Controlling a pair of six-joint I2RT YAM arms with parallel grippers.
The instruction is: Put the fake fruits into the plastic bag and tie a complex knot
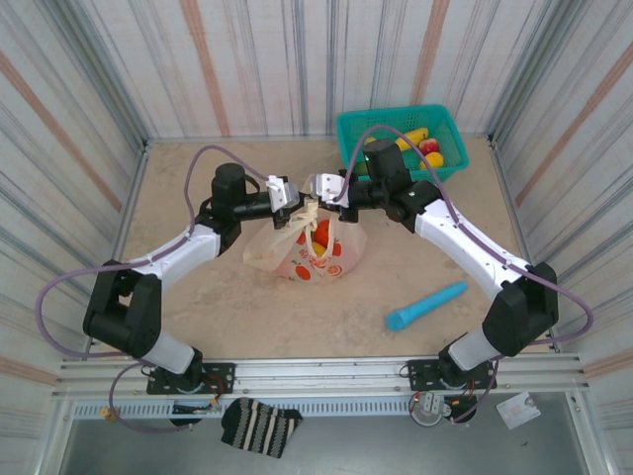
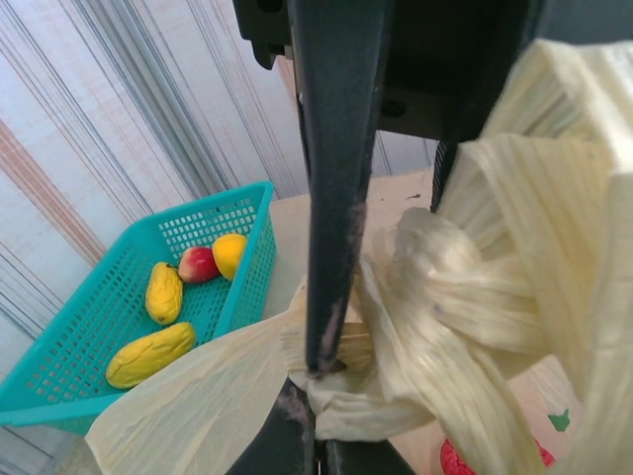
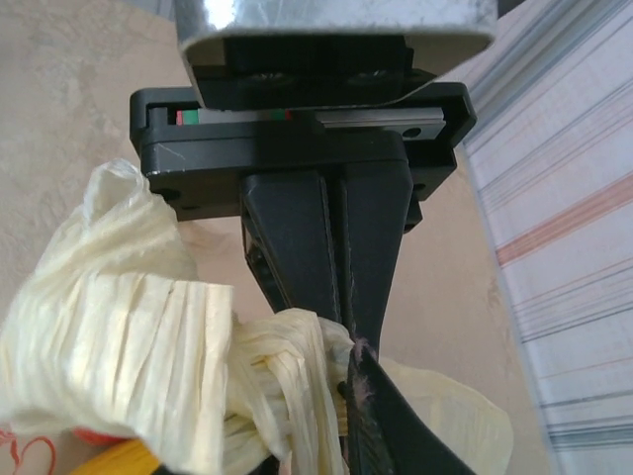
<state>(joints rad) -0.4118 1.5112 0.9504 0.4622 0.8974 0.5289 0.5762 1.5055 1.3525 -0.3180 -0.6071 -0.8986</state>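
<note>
Striped cloth (image 1: 259,426) nearest us, below the rail. We list: left gripper (image 1: 300,205) clenched on the twisted handles; plastic bag (image 1: 315,257) mid-table, upright, neck pointing up, fruits (image 1: 318,237) inside; right gripper (image 1: 313,196) opening at the handles; bare table (image 1: 198,317) around; blue stick (image 1: 426,305) right.

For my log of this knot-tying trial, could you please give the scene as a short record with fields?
plastic bag: mid-table, handles bunched into a knot on top
left gripper: at the knot, fingers either side of the handles; grip unclear
right gripper: slightly open at a handle strand
fake fruits: several lie in the teal basket; red and orange show inside the bag
blue stick: on the table, right of the bag
</note>
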